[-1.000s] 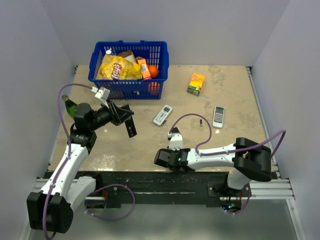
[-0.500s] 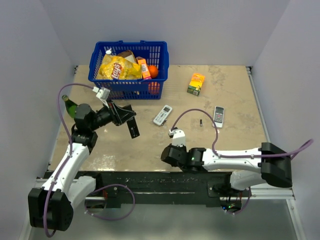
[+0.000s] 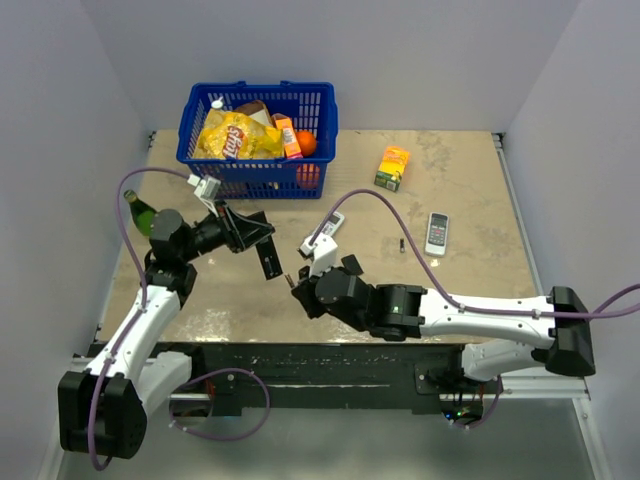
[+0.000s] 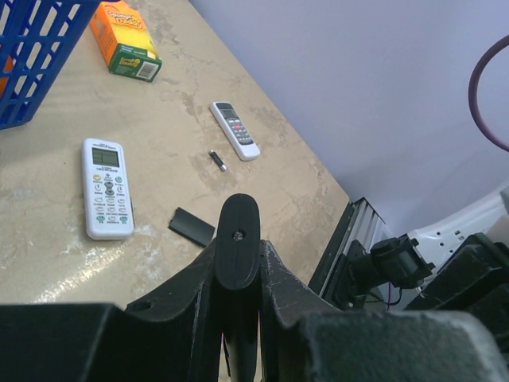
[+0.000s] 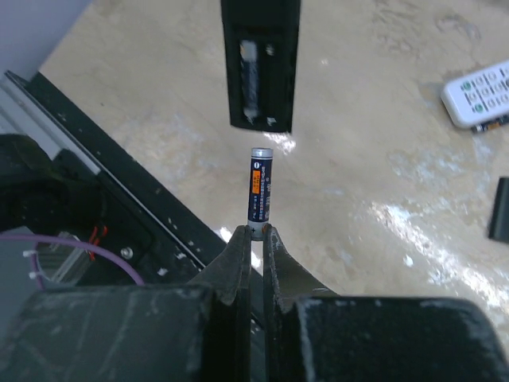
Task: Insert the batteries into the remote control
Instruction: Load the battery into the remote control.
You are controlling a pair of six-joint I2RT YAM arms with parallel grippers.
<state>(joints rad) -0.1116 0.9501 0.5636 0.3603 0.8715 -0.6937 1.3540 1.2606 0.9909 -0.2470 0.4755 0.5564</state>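
A: From above, where's the remote control (image 3: pixel 270 262)?
B: Squeezed tight in the left gripper (image 3: pixel 252 234). The right gripper (image 3: pixel 300 293) is just beside it.
A: Left wrist?
B: Its end pokes up.
A: Right wrist?
B: It pinches a battery (image 5: pixel 260 195), pointing lengthwise at the open slot ahead.

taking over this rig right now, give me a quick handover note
Left gripper: shut on the remote control, held above the table, battery bay open.
Right gripper: shut on the held battery, pointing at the bay, not yet in.
Done: cover off, lying on the table; seated battery looks in one slot.
Left: seat the held battery, refit the cover. A loose battery also lies on the table.
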